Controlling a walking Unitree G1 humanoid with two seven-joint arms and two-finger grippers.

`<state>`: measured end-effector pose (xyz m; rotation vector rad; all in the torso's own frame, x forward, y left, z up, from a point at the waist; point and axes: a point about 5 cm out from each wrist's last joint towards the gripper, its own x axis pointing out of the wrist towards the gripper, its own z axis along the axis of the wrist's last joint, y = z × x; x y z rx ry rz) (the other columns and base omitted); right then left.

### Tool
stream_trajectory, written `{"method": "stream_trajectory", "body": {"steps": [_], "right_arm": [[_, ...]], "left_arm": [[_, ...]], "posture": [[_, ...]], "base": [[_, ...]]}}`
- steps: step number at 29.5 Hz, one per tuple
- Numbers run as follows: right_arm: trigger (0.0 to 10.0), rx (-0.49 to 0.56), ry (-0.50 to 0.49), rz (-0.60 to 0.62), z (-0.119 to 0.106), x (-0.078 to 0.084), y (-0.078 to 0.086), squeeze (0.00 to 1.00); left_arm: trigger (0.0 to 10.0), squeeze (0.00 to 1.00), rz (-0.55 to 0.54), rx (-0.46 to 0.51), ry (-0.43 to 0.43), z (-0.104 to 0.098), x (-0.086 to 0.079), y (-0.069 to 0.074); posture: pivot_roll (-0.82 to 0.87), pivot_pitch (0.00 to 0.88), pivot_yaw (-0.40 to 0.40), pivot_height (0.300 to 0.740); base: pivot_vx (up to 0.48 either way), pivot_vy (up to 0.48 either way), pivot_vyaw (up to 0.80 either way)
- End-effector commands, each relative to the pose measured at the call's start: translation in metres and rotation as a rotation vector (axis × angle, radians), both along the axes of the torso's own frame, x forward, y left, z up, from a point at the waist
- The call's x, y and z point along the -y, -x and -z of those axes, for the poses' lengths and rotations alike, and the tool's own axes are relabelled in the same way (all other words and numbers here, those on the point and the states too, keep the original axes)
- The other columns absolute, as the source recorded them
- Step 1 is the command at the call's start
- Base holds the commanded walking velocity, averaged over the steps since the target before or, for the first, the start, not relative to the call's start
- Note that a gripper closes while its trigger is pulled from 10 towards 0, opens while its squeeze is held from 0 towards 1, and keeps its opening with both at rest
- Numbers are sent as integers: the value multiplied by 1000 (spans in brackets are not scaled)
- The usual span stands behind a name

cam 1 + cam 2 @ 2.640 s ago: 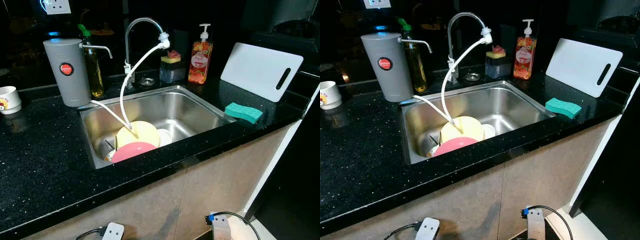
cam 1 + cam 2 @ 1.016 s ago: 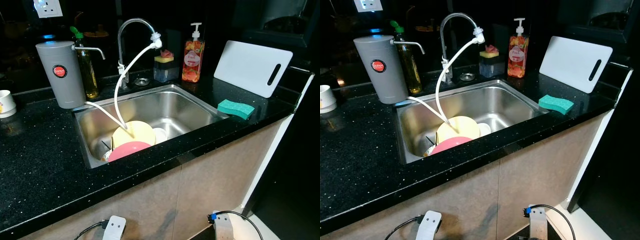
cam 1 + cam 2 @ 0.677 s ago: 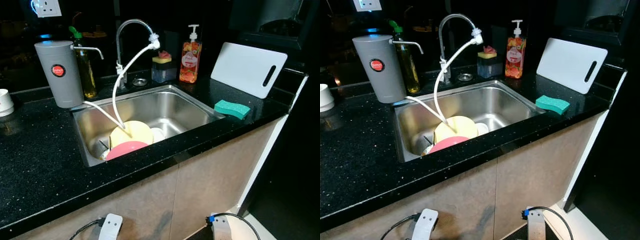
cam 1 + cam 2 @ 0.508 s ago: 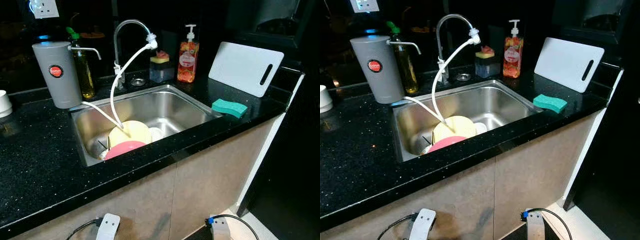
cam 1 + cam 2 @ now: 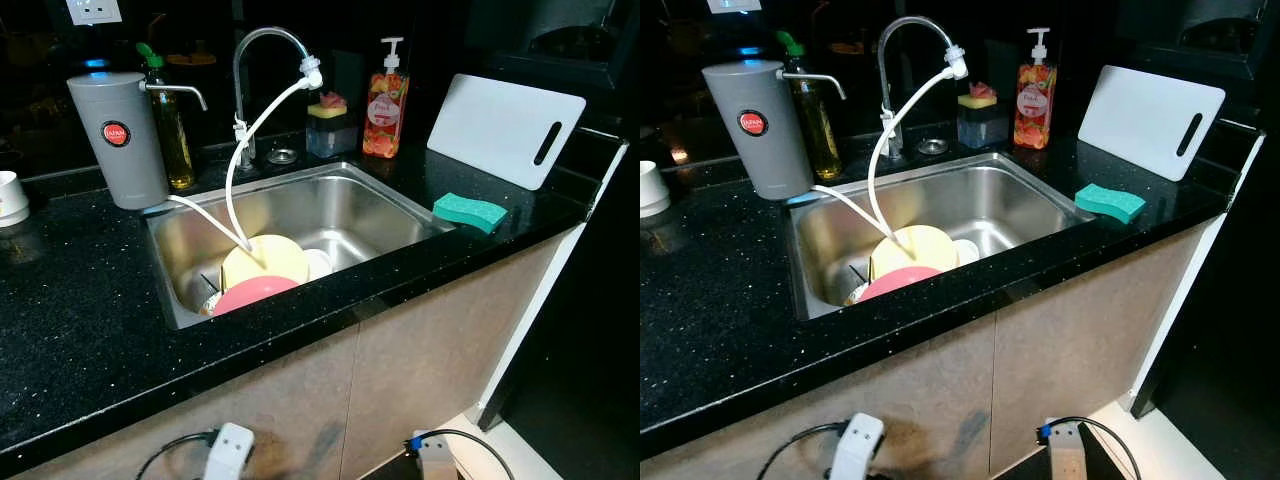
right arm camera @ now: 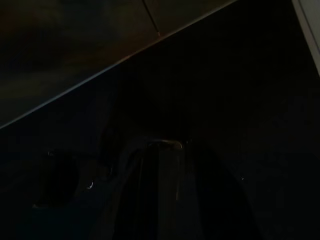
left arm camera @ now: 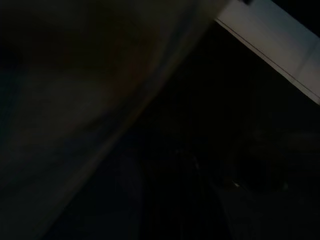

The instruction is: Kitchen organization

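on the black counter (image 5: 90,330), left to right: white cup (image 5: 12,197); grey water filter (image 5: 118,140); oil bottle (image 5: 170,125); steel sink (image 5: 375,205) holding yellow plate (image 5: 268,262) and pink plate (image 5: 250,295); soap dispenser (image 5: 384,100); green sponge (image 5: 470,211); white cutting board (image 5: 505,130). my arms hang low in the dark; finger state cannot be told.
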<state>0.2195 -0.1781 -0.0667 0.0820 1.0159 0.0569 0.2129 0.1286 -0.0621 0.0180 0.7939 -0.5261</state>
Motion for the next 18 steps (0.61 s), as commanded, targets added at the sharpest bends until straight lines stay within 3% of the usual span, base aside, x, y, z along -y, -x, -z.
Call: {"method": "stream_trajectory", "body": {"steps": [1,7,18], "right_arm": [[10000,-13,1,-11,2,-1,4,0],[10000,-24,17,-30,4,-1,7,0],[10000,-36,20,-15,7,5,13,0]], "left_arm": [[10000,0,54,2,-8,1,2,4],[10000,0,122,27,-48,-2,6,-2],[10000,0,108,9,-9,-1,12,-1]], "posture": [[-35,76,-4,740],[-40,78,2,740],[-60,94,-4,740]], "base": [[0,0,0],[0,0,0],[0,0,0]]}}
